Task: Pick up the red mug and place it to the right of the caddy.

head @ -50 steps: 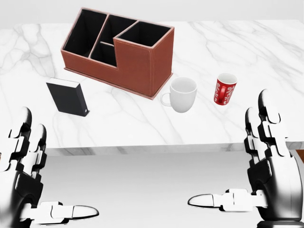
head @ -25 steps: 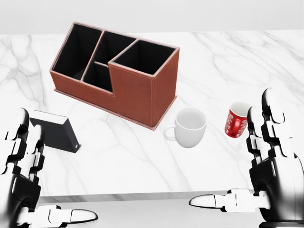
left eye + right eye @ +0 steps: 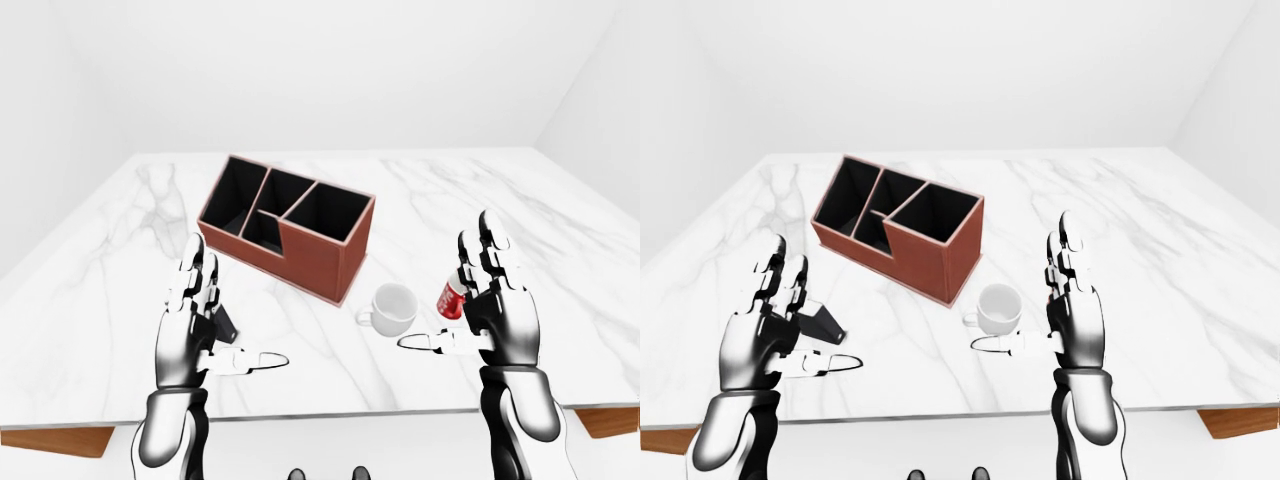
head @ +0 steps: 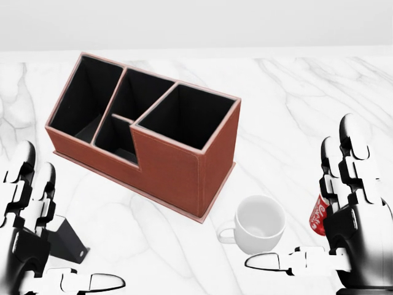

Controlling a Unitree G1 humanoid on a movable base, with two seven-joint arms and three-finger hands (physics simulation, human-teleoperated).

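Note:
The red mug [image 3: 450, 299] stands upright on the white marble table [image 3: 560, 250], right of a white mug [image 3: 392, 307]. In the head view my right hand hides most of the red mug [image 4: 317, 216]. The brown caddy [image 4: 175, 163] with black compartments stands up and left of both mugs. My right hand [image 3: 468, 318] is open and empty, raised just in front of the red mug without touching it. My left hand [image 3: 218, 335] is open and empty, low on the left.
A small black box [image 4: 66, 241] lies on the table behind my left hand, left of the caddy's near corner. The table's near edge [image 3: 330, 415] runs along the bottom of the left-eye view. Bare marble lies right of the red mug.
The camera has moved toward the table: caddy, mugs and black box have slid down the head view and grown larger. Both hands stay open in the same places in view.

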